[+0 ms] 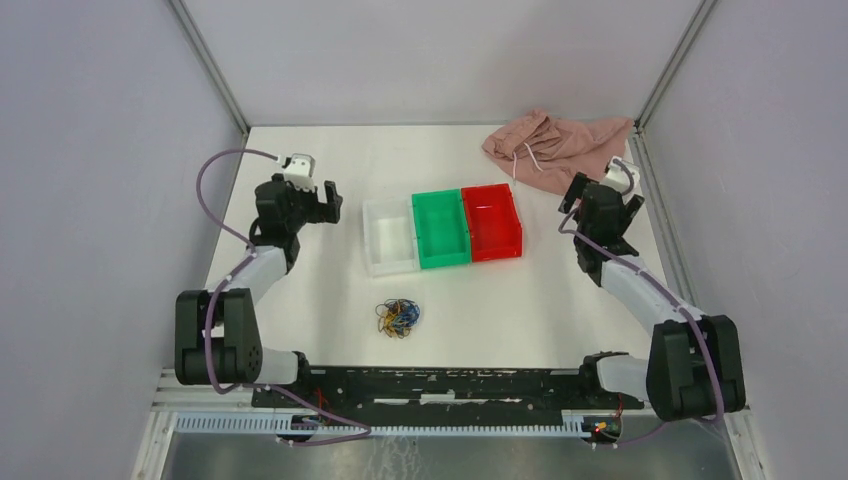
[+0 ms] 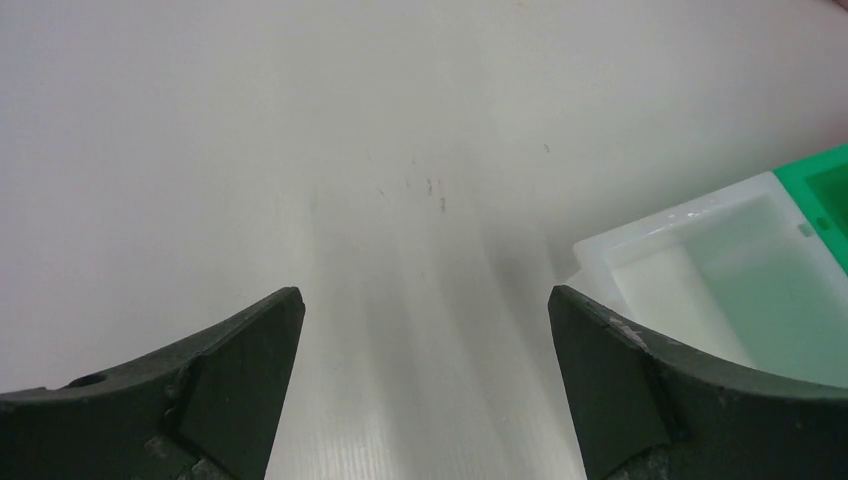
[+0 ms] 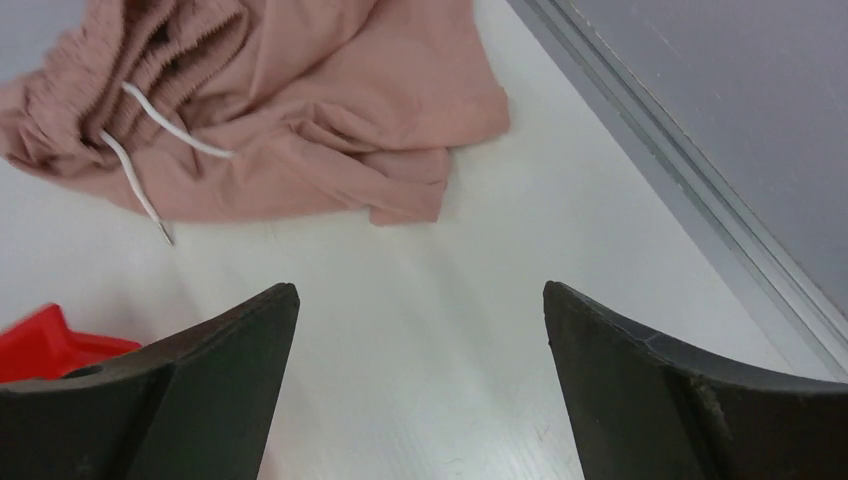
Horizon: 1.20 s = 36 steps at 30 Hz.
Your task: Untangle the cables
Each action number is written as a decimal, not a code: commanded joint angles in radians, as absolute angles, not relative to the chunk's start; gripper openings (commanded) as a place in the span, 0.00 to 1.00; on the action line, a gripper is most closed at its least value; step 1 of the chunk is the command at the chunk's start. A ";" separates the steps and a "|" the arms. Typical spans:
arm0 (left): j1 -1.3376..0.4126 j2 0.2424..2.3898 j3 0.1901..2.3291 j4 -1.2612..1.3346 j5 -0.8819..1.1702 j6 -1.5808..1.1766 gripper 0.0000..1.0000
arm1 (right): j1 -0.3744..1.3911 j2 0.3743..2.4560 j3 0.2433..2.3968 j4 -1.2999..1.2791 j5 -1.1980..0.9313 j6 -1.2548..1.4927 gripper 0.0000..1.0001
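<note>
The cables (image 1: pixel 398 317) lie in a small tangled clump of blue, yellow-orange and dark wires on the white table, near the front and in front of the bins. Neither wrist view shows them. My left gripper (image 1: pixel 312 193) hovers far to the back left of the clump, beside the white bin; its jaws stand wide open over bare table (image 2: pixel 425 300). At the right side my right gripper (image 1: pixel 600 192) sits by the pink cloth, also open with nothing between its fingers (image 3: pixel 420 295).
Three bins stand in a row at the table's middle: white (image 1: pixel 388 237), green (image 1: pixel 441 228), red (image 1: pixel 492 221). A crumpled pink cloth (image 1: pixel 553 147) with a white drawstring lies at the back right corner. Grey walls close in the table on three sides.
</note>
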<state>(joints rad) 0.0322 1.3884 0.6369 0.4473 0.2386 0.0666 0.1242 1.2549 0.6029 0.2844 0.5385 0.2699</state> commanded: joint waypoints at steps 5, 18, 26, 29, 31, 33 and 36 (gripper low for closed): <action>0.034 1.310 0.854 -0.184 0.498 0.199 0.99 | 0.055 1.095 0.765 -0.151 0.290 0.695 1.00; -0.111 1.297 0.840 -0.305 0.548 0.192 0.99 | 0.665 1.176 0.822 -0.107 -0.133 0.497 0.79; -0.152 1.387 0.858 -0.196 0.515 0.178 0.91 | 0.866 1.377 0.914 -0.102 -0.266 0.439 0.66; -0.157 1.434 0.887 -0.193 0.514 0.181 0.81 | 0.925 1.465 0.969 -0.111 -0.294 0.416 0.61; -0.159 1.460 0.911 -0.192 0.514 0.181 0.74 | 0.942 1.515 0.997 -0.106 -0.302 0.409 0.59; -0.161 1.482 0.926 -0.190 0.514 0.180 0.68 | 0.950 1.552 1.014 -0.096 -0.311 0.408 0.57; -0.163 1.495 0.944 -0.178 0.521 0.167 0.61 | 0.953 1.589 1.038 -0.082 -0.327 0.407 0.55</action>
<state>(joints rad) -0.1555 1.4868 0.8825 -0.2375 0.5220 0.1585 0.9504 1.5558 0.9749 -0.1368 -0.2890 0.4305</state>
